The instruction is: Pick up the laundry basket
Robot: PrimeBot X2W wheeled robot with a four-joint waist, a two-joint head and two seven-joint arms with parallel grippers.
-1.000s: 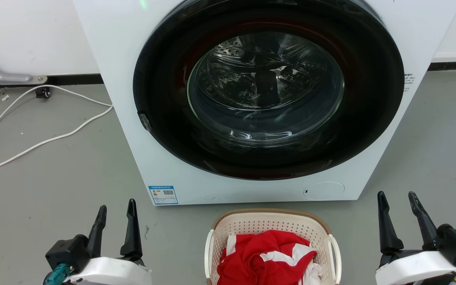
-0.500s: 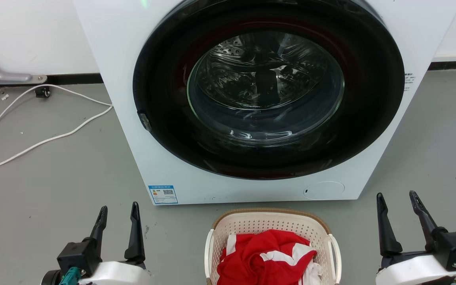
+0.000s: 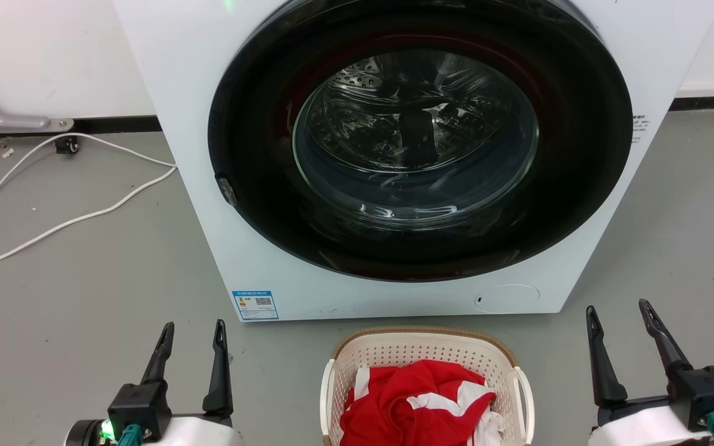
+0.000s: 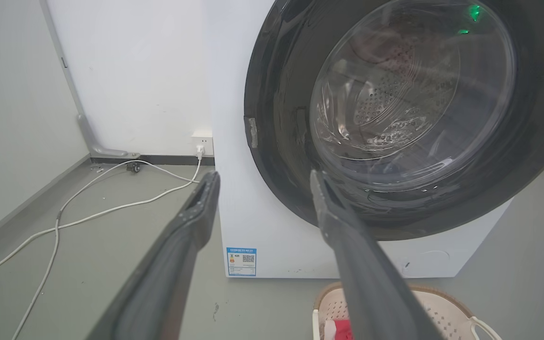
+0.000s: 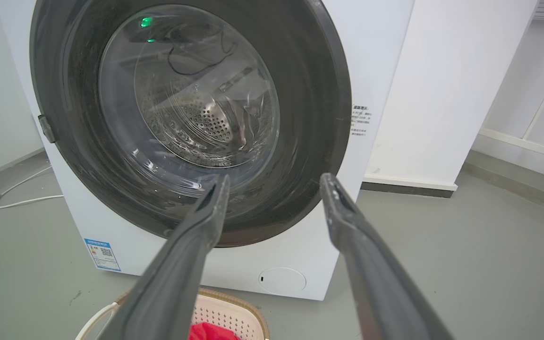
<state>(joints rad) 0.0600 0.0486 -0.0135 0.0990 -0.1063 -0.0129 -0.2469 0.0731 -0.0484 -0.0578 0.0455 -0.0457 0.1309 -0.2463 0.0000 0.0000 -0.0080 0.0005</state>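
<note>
Your left jaws and right jaws both gape apart, holding nothing, well clear either side of the basket (image 3: pixel 422 350) before the washer (image 3: pixel 242 266)

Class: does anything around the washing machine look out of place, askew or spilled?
Only a loose white cable trailing across the floor left of the washing machine. The laundry basket sits upright, clothes inside.

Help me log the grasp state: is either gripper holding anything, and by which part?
Nothing is held. The left gripper and right gripper are open and empty, flanking the laundry basket without touching it or its handles.
</note>
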